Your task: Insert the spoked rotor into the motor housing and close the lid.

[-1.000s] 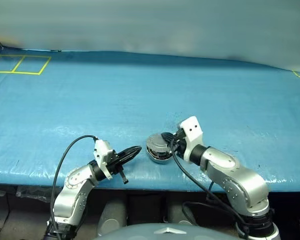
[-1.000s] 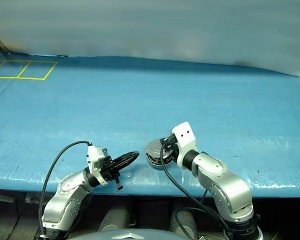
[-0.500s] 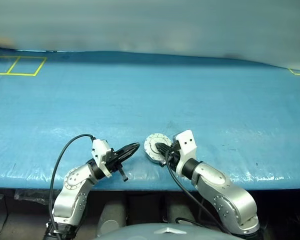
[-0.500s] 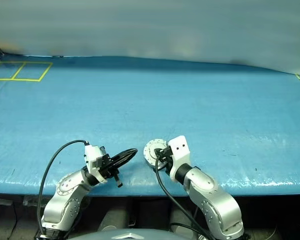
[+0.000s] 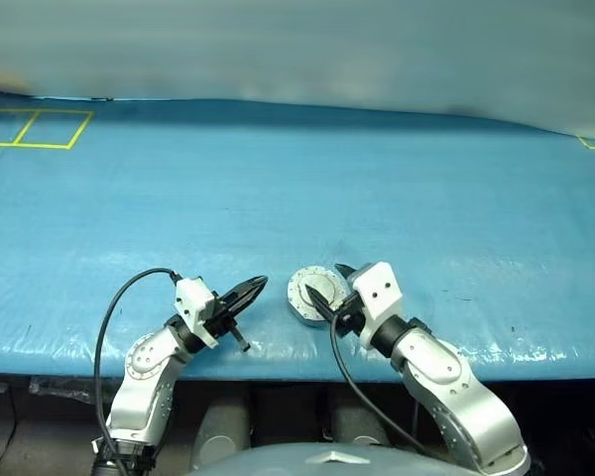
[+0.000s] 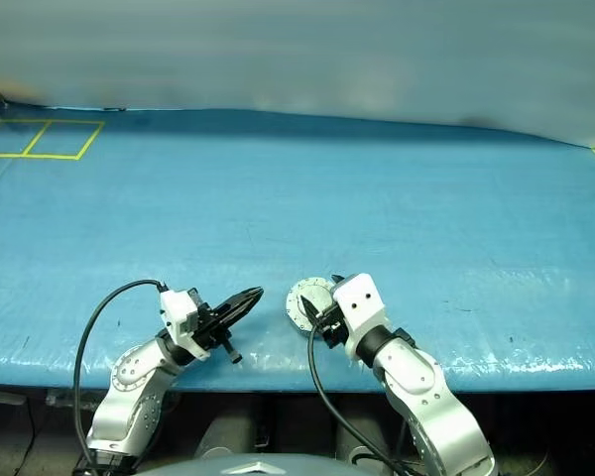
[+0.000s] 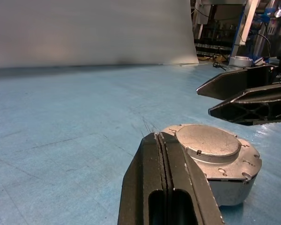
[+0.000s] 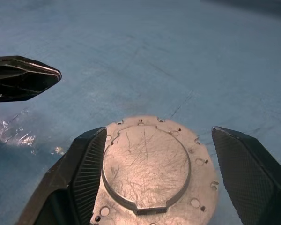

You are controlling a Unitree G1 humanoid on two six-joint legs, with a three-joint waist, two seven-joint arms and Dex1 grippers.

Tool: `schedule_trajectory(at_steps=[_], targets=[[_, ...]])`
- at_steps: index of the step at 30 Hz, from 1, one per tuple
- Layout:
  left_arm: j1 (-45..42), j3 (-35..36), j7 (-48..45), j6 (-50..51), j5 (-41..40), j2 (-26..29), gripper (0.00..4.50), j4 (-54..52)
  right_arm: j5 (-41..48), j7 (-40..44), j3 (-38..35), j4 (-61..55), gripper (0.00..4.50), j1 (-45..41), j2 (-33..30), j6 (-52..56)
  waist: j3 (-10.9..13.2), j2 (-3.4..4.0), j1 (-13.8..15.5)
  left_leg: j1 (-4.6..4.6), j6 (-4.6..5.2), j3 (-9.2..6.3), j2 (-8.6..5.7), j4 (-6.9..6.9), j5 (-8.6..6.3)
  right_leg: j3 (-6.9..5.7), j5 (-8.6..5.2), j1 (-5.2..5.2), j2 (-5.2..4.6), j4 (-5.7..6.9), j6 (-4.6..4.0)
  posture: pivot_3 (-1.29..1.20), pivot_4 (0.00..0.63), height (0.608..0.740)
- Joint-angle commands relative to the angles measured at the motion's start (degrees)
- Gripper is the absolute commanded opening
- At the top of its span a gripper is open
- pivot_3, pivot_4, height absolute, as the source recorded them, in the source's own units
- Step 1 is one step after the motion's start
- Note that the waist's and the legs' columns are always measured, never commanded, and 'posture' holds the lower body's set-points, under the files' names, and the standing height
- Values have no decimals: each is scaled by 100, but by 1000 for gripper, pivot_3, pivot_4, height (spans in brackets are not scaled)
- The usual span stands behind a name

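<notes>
On blue table [image 5: 278,178], one motor housing [image 5: 310,295], two claws

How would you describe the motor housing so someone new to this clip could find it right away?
Start from the blue table cover and go to its near edge, between the two arms. There sits the motor housing, a squat round grey metal puck with its plain scratched lid shut. It lies between the right gripper's open fingers; the shut left gripper points at it.

Head stereo pair high over blue table [image 5: 278,178]; wrist cameras low, close, facing housing [image 8: 154,173].
</notes>
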Motion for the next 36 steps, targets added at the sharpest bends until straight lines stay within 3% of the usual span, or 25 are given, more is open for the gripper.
schedule_trajectory(at_steps=[1, 16, 22, 36], targets=[[8, -90, -32, -223, 151, 90, 0, -61, -112, 33, 97, 22, 4474, 15, 64, -217, 0, 0, 1, 0, 0, 1, 0, 0, 0, 0, 0, 0, -1, 0, 0, 0, 150, 740], [80, -351, -112, 385, 157, 459, 0, -223, -213, 10, 7, 423, 4474, 4, 426, -146, 0, 0, 2, 0, -3, 0, 2, -1, -2, -1, 0, -1, -4, 0, 0, 0, 150, 740], [104, -360, -86, 463, 124, 471, 0, -279, -214, -4, -10, 355, 3020, 14, 489, -138, 0, 0, 3, -1, -5, 0, 2, -1, -3, -1, 0, -2, -7, -1, 0, 0, 150, 740], [104, -351, -71, 426, 107, 425, 0, -219, -383, 2, 142, 361, 3022, -85, 468, -70, 0, 0, 2, -1, -6, 0, 3, -1, -3, 0, 0, -2, -12, -1, 0, 0, 150, 740]])
